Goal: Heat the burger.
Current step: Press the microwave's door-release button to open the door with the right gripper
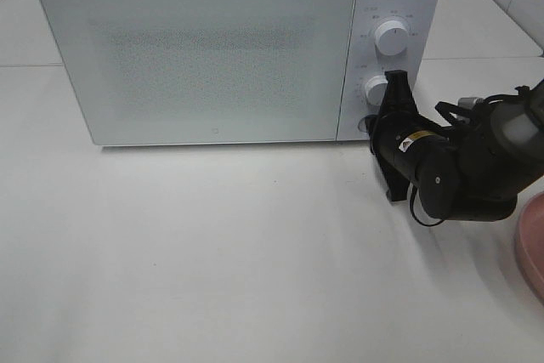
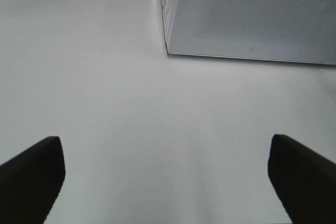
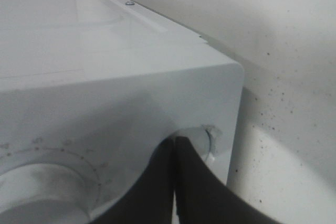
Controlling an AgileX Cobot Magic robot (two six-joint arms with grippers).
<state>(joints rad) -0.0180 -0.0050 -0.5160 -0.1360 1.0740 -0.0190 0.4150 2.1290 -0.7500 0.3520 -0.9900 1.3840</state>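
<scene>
The burger does not show in any view. The white microwave (image 1: 208,53) stands at the back of the table with its door closed. My right gripper (image 1: 376,127) is shut, with nothing between its fingers. Its tips rest against the small round button (image 3: 208,139) at the bottom of the control panel, just below the lower dial (image 1: 376,89). In the right wrist view the shut fingertips (image 3: 176,148) meet that button beside the dial (image 3: 42,187). My left gripper (image 2: 165,179) hovers open over bare table in front of the microwave's left corner (image 2: 167,51), holding nothing.
A round pink plate (image 1: 534,244) lies at the right edge of the table, partly cut off. The upper dial (image 1: 391,37) sits above the right gripper. The right arm (image 1: 459,167) stretches in from the right, low over the table.
</scene>
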